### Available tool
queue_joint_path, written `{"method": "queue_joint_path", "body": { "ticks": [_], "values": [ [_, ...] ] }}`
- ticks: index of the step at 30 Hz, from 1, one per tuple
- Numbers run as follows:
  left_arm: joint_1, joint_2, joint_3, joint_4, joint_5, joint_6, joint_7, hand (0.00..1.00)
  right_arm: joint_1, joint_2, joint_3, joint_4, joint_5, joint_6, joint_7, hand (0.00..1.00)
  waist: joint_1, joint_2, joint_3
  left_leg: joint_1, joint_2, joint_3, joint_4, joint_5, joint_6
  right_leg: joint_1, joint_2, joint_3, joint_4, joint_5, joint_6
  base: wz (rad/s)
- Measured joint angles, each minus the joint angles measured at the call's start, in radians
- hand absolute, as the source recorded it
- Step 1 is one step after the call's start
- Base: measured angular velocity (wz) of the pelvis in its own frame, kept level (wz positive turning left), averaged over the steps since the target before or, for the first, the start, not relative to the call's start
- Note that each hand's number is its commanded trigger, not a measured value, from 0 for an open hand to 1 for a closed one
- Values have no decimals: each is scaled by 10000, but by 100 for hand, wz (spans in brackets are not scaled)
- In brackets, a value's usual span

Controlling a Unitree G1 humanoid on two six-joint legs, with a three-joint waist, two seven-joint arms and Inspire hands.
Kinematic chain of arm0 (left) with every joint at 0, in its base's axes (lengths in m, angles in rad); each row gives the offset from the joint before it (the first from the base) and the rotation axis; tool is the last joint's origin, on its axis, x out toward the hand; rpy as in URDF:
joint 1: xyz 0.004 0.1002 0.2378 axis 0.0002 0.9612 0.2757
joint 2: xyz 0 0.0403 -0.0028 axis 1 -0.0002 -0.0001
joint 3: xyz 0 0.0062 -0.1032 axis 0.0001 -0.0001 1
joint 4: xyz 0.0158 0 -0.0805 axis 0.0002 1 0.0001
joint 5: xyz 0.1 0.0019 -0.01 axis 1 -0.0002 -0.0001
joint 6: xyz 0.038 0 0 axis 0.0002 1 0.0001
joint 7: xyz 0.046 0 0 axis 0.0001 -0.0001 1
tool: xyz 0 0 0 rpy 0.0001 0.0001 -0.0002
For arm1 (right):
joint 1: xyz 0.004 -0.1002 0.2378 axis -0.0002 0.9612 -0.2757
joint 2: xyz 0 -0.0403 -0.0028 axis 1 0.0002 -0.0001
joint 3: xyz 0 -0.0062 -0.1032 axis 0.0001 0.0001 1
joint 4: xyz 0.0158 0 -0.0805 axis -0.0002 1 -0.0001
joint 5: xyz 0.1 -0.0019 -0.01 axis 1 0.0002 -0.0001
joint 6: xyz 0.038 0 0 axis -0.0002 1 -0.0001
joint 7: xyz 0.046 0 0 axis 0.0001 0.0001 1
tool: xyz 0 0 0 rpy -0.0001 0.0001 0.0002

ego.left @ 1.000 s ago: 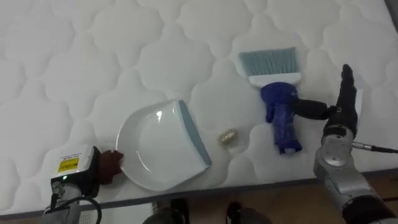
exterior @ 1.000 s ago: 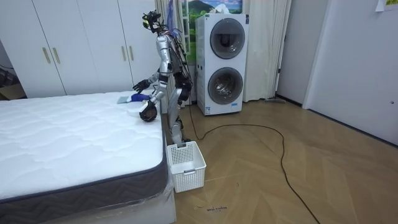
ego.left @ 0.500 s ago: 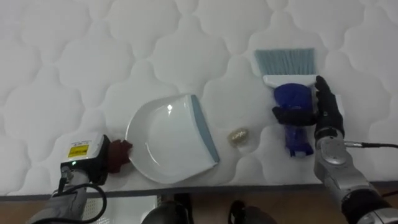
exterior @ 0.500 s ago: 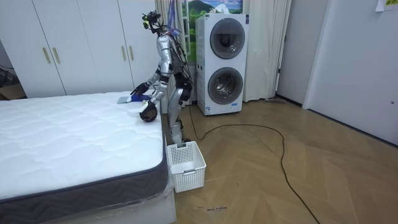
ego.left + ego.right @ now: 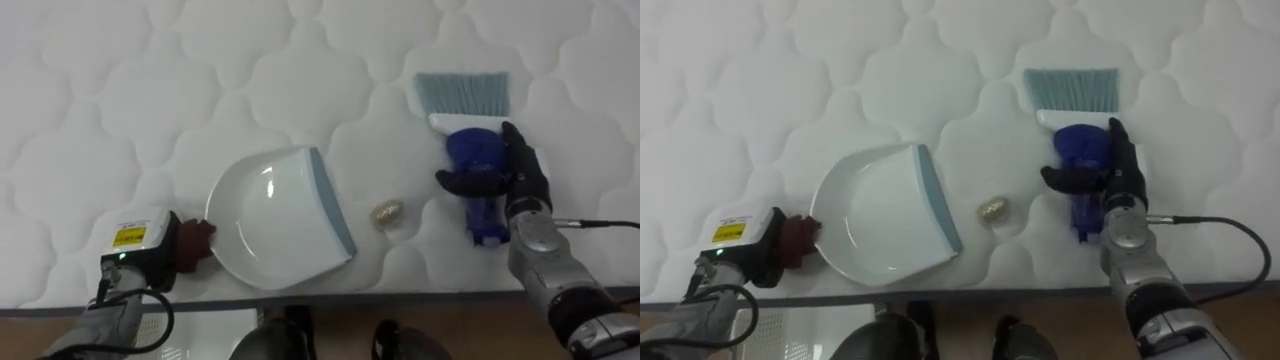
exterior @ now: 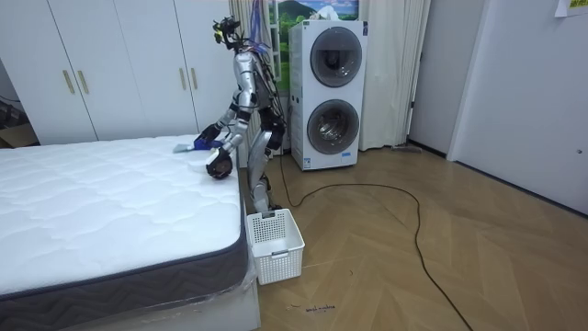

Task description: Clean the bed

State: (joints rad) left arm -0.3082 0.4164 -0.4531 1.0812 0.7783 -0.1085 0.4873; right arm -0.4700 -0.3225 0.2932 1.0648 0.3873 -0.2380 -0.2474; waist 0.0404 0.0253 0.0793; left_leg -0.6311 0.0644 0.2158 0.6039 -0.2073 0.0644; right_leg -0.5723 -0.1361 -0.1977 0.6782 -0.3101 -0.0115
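Stance: stood at the edge of the bed (image 5: 150, 100), both arms out over it.
Right robot hand (image 5: 522, 180): open around the brush's blue handle, not yet gripping it, thumb hooked across the front, the rest down the far side.
Brush axis: ran straight away from the robot, bristles at the far end, handle butt toward the bed's edge.
Left robot hand (image 5: 160, 262): sat at the dark red handle of the dustpan (image 5: 270, 235); grip hidden, could not tell.
Dustpan: lay flat on the bed, grey-blue lip turned to the right.
Debris: 1 small golden lump (image 5: 387, 212), between lip and brush, just beside the lip, left of the right robot hand.
Next move (judged): called for bristles set down right of the lump, then a leftward sweep into the pan; right robot hand clearly the nearer.
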Motion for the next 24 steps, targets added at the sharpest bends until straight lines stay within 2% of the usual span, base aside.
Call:
{"method": "queue_joint_path", "body": {
  "ticks": [10, 14, 17, 19, 20, 21, 22, 24],
  "values": [
    [44, -3, -210, 155, 22, 120, 127, 100, -5, -37, 375, 567, -299, -8, 170, 0, -25, 0, -7, 309, -15, -19, -12, 0, -1, 343, -9, -33, -116, -10, 13, 0],
    [145, -5, -216, 122, 63, 151, 211, 100, 171, -64, 376, 614, -987, -9, 242, 0, -67, 8, -81, 334, -40, -31, -142, 4, -3, 378, -12, -60, -195, -5, 17, 0],
    [259, -14, -228, 87, 195, 182, 293, 100, 338, -65, 372, 614, -1555, -6, 163, 0, -84, 11, -251, 352, -61, -24, -144, 4, -2, 368, -35, -58, -227, -3, 21, 0],
    [309, -45, -235, 73, 189, 241, 294, 100, 418, -66, 358, 636, -2019, -4, 73, 0, -105, 18, -257, 427, -78, -25, -158, 4, -2, 425, -55, -72, -194, -3, 22, 0],
    [347, -99, -240, 90, 187, 287, 293, 100, 489, -66, 359, 737, -2380, 1, 36, 13, -145, 19, -257, 519, -88, -28, -192, 4, -3, 514, -68, -97, -195, -3, 22, 6],
    [354, -144, -308, 94, 186, 364, 289, 100, 559, -66, 365, 805, -2773, 12, -37, 66, -163, 44, -246, 608, -88, -65, -214, 3, -5, 650, -85, -214, -230, -4, 22, 8],
    [356, -148, -353, 94, 187, 376, 288, 100, 612, -65, 375, 821, -2910, 20, -70, 100, -172, 56, -249, 634, -86, -84, -229, 3, -6, 698, -91, -266, -247, -3, 22, 7],
    [355, -148, -435, 93, 174, 383, 288, 100, 653, -75, 395, 951, -3452, 78, -333, 100, -189, 78, -242, 669, -100, -80, -311, 0, -12, 719, -123, -281, -225, -8, 20, 2]
  ]
}}
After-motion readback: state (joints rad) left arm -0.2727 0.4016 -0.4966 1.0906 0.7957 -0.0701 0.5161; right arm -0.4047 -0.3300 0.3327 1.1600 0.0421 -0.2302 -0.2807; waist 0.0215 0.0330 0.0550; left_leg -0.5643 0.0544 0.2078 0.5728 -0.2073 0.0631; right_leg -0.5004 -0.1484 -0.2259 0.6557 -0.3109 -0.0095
